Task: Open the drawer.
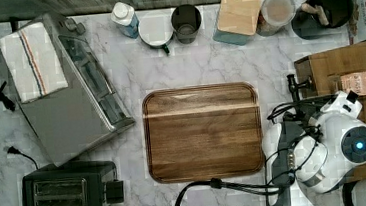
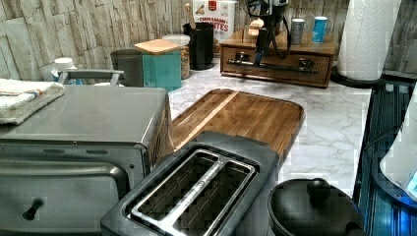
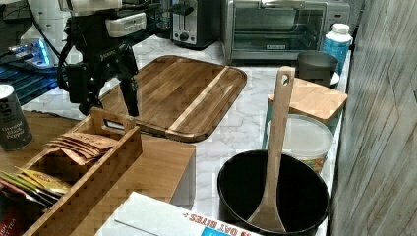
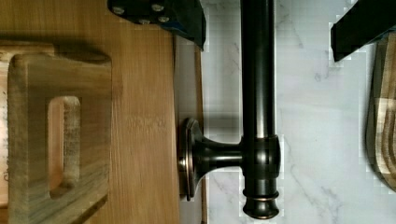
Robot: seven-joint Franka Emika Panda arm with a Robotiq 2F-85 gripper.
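The drawer (image 2: 275, 63) is the front of a small wooden cabinet (image 1: 363, 62) at the top view's right, and it looks closed. Its long black bar handle (image 4: 257, 93) stands off the drawer on a post (image 4: 217, 154). My gripper (image 4: 268, 23) is open and points down over the handle. One finger (image 4: 163, 14) is on the cabinet side of the bar and the other finger (image 4: 362, 28) is over the marble on the outer side. Neither touches the bar. In the right view the gripper (image 3: 108, 108) hangs at the cabinet's front edge, and in the left view the gripper (image 2: 259, 53) reaches the handle (image 2: 280, 67).
A flat wooden tray (image 1: 202, 131) lies just in front of the drawer. On the cabinet top stand a wooden caddy (image 3: 83, 162) of packets and a pepper tin (image 3: 12, 118). A paper towel roll (image 2: 366, 34) stands beside the cabinet. A toaster oven (image 1: 64, 93) and toaster (image 1: 68, 191) are at the far side.
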